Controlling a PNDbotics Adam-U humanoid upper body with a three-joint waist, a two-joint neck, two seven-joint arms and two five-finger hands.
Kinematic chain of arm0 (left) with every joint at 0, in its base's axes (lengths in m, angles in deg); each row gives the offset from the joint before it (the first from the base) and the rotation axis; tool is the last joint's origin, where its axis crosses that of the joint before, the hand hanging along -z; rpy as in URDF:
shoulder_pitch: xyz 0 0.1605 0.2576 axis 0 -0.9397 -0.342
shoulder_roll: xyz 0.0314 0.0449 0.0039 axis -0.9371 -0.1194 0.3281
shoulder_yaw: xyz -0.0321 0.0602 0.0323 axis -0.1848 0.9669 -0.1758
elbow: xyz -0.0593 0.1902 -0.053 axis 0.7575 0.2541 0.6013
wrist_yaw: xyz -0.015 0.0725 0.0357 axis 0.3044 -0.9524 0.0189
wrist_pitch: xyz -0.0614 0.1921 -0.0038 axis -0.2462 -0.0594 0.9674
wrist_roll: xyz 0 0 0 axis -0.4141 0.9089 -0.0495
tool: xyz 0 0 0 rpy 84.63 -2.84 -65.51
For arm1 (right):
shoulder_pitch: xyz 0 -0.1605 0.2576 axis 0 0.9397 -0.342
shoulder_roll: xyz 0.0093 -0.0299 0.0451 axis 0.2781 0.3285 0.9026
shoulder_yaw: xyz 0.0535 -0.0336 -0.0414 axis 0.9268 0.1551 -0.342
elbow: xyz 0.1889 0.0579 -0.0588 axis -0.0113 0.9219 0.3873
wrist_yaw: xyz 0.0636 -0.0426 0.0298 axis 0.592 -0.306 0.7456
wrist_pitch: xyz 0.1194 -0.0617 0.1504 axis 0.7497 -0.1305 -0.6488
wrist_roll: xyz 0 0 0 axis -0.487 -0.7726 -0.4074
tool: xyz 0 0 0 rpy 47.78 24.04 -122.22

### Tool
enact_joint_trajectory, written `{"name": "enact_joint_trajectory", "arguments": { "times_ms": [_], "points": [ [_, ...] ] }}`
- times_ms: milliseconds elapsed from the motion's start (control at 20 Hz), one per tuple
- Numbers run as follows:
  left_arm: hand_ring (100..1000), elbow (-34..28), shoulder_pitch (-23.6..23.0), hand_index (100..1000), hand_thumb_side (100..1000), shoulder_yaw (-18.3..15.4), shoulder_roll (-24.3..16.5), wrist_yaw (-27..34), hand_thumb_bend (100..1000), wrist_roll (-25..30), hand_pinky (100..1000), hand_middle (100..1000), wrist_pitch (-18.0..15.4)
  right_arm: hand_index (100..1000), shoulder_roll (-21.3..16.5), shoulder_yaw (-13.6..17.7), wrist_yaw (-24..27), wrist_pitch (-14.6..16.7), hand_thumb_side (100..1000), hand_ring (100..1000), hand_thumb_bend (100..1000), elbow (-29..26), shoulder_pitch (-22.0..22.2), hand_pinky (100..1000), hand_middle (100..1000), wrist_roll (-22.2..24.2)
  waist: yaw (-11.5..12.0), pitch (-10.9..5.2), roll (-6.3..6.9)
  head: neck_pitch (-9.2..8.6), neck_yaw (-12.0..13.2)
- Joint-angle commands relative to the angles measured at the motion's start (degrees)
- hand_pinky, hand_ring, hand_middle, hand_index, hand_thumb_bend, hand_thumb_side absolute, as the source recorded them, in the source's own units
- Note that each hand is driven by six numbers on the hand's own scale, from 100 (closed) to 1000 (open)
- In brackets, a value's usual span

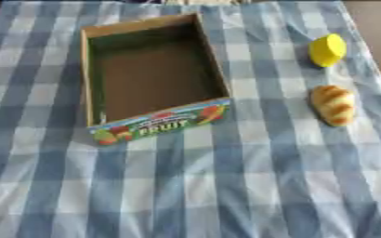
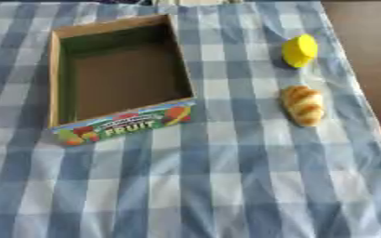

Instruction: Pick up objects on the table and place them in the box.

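A yellow cup-like object (image 1: 327, 49) lies on the right side of a table covered in a blue and white checked cloth (image 1: 226, 186). Just nearer the camera lies a golden bread roll (image 1: 333, 105) with brown stripes across its top. To their left, well apart, stands an open cardboard box (image 1: 92, 79), brown inside, with "FRUIT" and fruit pictures printed on its near wall. Neither robot hand shows, so their fingers cannot be told.

"FRUIT" on box (image 1: 163, 123) front
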Motion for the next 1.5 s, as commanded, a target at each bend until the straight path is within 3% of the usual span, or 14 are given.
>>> {"name": "enact_joint_trajectory", "arguments": {
  "times_ms": [50, 300, 900, 1500],
  "points": [
    [793, -0.9, 0.1, 928, 378, 0.1, -0.8, 0.4, 309, 0.2, 787, 780, -0.2, 867, -3.8, -1.7, -3.0, -1.8, 552, 928, 100, -0.8, -0.6, 830, 820, 4.7, 0.2, -1.38, 0.19, 0.52, -0.6],
    [793, -0.9, 0.1, 928, 380, 0.3, -1.0, 0.7, 307, 0.6, 787, 780, -0.3, 885, -6.0, -4.7, -5.9, -3.3, 589, 938, 100, -0.8, 0.0, 840, 833, 10.2, 0.3, -1.56, 0.24, 0.45, -0.9],
    [792, -0.9, 0.3, 929, 380, 0.8, -1.1, 1.3, 307, 1.3, 786, 780, -0.6, 904, -7.6, -8.3, -7.5, -2.3, 630, 945, 100, -0.7, -2.2, 846, 842, 19.1, 0.8, -1.80, 0.00, 0.31, -1.2],
    [792, -0.9, 0.6, 927, 383, 1.3, -0.9, 2.0, 306, 2.0, 787, 779, -0.8, 911, -6.2, -12.1, -7.1, -0.5, 540, 966, 124, 4.3, -4.3, 851, 842, 28.0, 1.3, -2.22, 0.07, -0.14, -1.5]
  ]
}}
